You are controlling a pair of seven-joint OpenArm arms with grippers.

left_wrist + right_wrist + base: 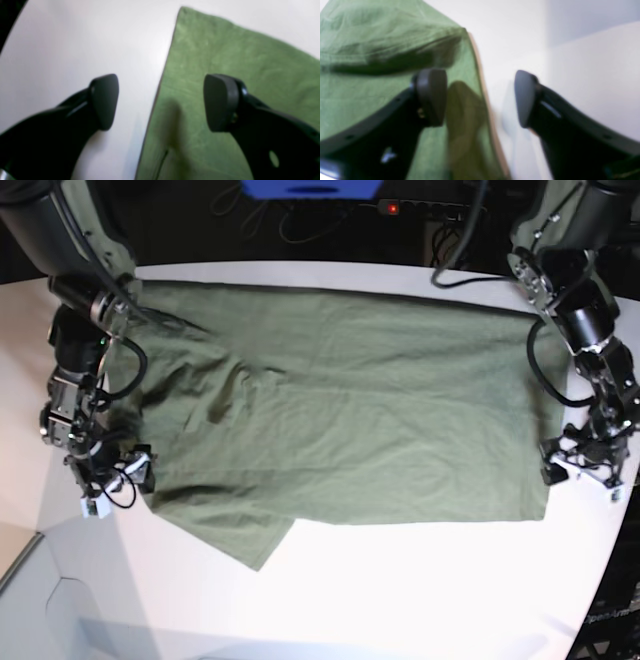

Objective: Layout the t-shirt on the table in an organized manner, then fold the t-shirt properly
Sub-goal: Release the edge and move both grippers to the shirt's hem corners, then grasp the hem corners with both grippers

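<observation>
My left gripper (160,102) and right gripper (480,98) hang open – one at each side edge of the t-shirt (340,410) – ready to pinch it for folding on the table (400,590).

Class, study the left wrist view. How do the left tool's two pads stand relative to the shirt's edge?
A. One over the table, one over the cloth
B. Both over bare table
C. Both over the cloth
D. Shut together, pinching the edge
A: the left tool stands open astride the edge of the t-shirt, one pad over the white table, the other over green cloth.
</observation>
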